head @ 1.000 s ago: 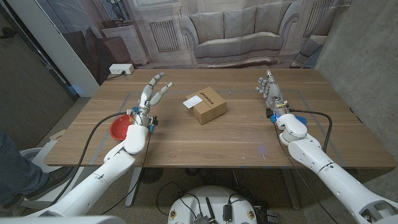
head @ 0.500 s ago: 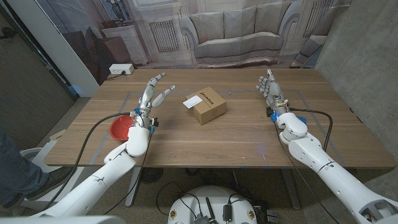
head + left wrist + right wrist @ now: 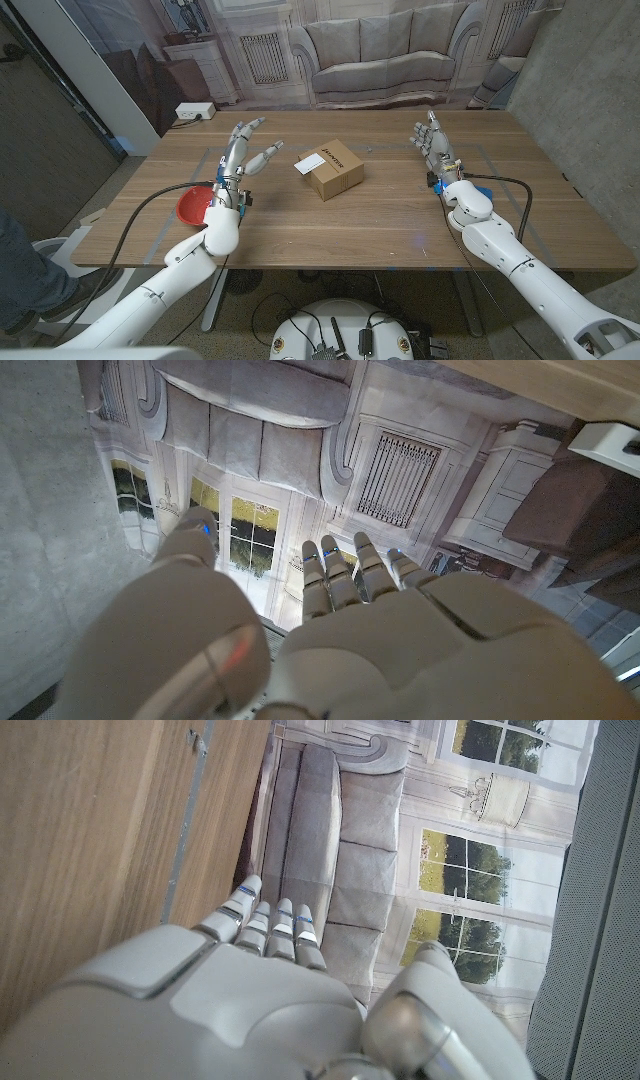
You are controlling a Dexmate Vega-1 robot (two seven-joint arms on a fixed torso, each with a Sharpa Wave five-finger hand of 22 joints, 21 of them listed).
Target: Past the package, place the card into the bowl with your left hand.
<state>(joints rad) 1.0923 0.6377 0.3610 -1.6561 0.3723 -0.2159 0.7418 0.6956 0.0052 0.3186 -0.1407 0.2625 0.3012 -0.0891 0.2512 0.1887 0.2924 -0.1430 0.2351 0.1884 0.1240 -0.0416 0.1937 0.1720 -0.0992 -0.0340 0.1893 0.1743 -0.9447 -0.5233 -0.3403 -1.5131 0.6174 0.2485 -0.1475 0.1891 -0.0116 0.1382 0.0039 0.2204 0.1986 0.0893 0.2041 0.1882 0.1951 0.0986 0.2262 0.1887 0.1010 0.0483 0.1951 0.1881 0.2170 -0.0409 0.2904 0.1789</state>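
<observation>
Between bowl (image 3: 195, 204) and package (image 3: 334, 172), left hand (image 3: 243, 153) (fingers spread, empty) hovers.

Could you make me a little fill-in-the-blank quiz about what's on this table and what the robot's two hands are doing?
1. The white card lies on the brown cardboard ____.
2. The shallow bowl near the table's left edge is ____ in colour.
3. The robot's left hand is raised with its fingers apart and holds ____.
4. The hand nearer the bowl is the robot's ____ hand; the right hand is across the wooden table.

Missing words: package; red; nothing; left
</observation>
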